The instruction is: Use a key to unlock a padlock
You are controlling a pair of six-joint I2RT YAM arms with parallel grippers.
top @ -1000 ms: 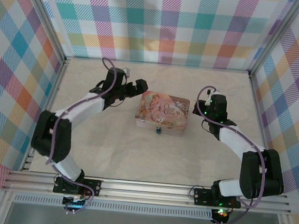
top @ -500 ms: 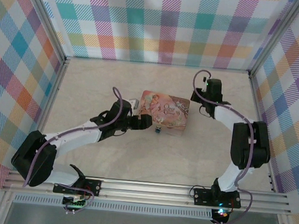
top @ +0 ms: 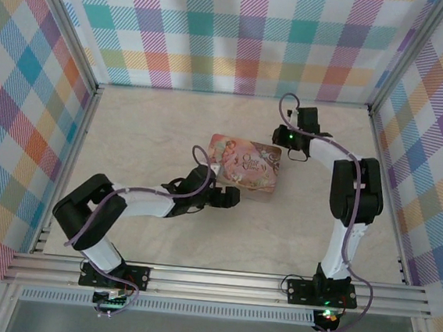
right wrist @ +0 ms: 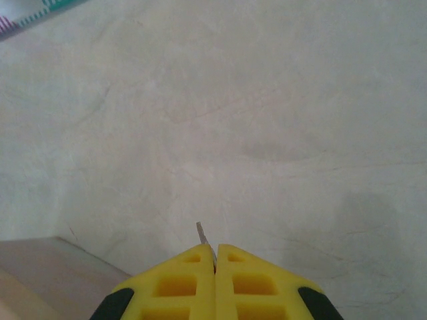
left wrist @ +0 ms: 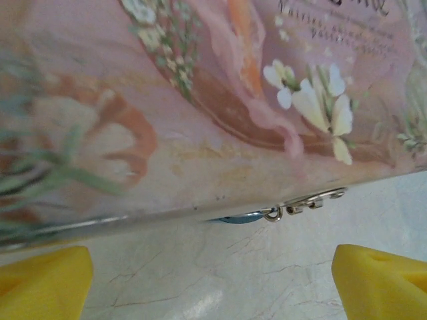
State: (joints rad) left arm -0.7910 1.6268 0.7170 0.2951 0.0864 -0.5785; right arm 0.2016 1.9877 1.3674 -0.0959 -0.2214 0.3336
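At left, wide-open left gripper (left wrist: 213, 293) facing pink tin (left wrist: 220, 100); padlock (left wrist: 239, 217) a blue sliver under its rim, just ahead, untouched. At right, right gripper (right wrist: 215, 257) clamped on key (right wrist: 201, 233), tip poking out over table (right wrist: 267, 100).

white links and black joints make up the left arm (top: 144, 198) and right arm (top: 345, 190), each looped by a purple cable (top: 204, 163). the fingers (right wrist: 175, 283) are yellow, with square pockets.
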